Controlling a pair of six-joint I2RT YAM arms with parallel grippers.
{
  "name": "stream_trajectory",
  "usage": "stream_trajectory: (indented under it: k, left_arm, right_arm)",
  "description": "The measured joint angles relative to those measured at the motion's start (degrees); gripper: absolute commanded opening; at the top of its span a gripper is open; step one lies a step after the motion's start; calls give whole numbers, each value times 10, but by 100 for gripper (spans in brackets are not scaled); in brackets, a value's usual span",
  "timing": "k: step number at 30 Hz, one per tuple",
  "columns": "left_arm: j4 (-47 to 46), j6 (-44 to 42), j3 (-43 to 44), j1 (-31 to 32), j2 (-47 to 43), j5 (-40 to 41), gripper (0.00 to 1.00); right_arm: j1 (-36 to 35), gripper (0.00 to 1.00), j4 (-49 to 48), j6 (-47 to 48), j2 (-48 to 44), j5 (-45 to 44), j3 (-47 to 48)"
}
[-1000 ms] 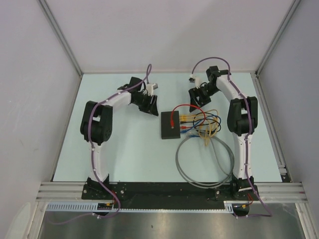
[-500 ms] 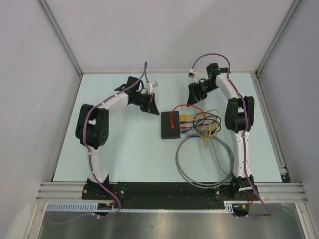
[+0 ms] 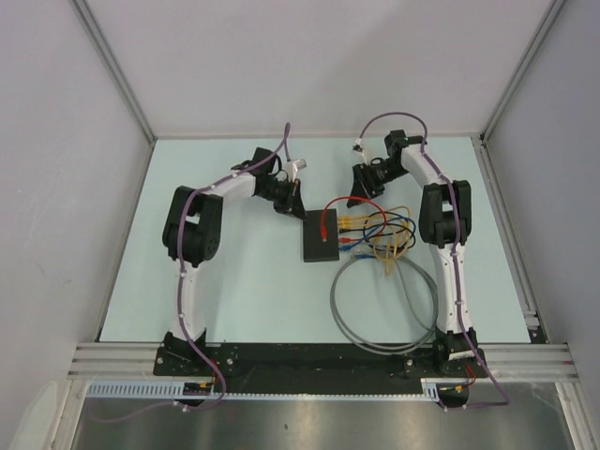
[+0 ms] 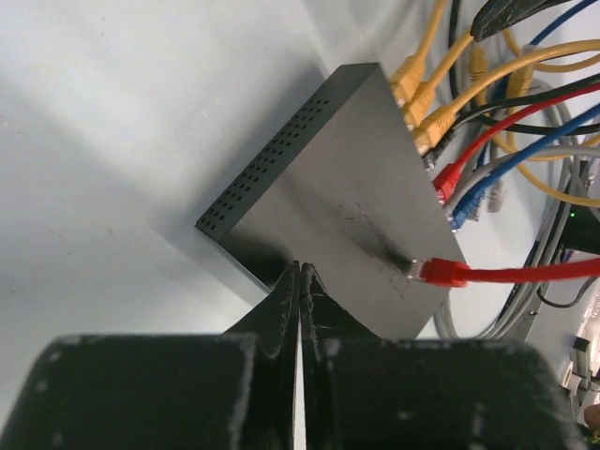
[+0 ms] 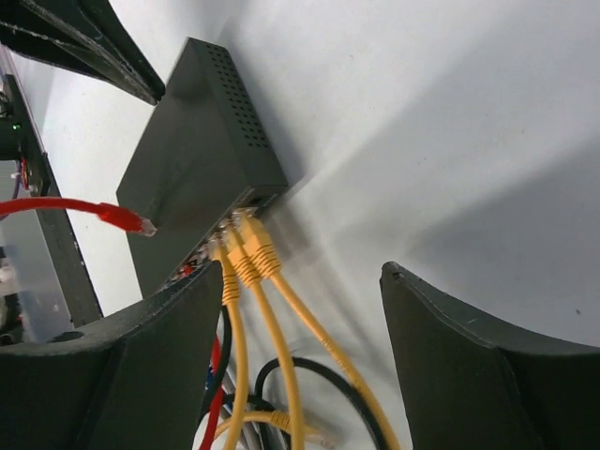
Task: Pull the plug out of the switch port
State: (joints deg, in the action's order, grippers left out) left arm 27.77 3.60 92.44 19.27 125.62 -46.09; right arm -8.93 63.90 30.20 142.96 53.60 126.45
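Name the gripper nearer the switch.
Left. The left gripper, shut, sits at the far-left corner of the switch; the right gripper hangs open beyond its socket edge, farther off.

We see the switch lying flat on the pale table, between the two arms. The left gripper hangs just beside its far left corner, and the right gripper is near its far right. A red cable arches over and ends on the switch's top. Yellow cables bunch at its right edge, seemingly plugged in. A grey cable loop lies toward the near edge.
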Motion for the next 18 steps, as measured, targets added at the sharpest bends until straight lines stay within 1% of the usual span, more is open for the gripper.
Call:
stream_trajectory:
  k: [5,18]
  left_arm:
    - [7,3,10,6,16,2,0]
    - [23,-12,47,16,32,34,0]
  right_arm:
    - [-3,72,1,-8,25,9,-3]
    - [-19,68,13,-12,30,55,-27]
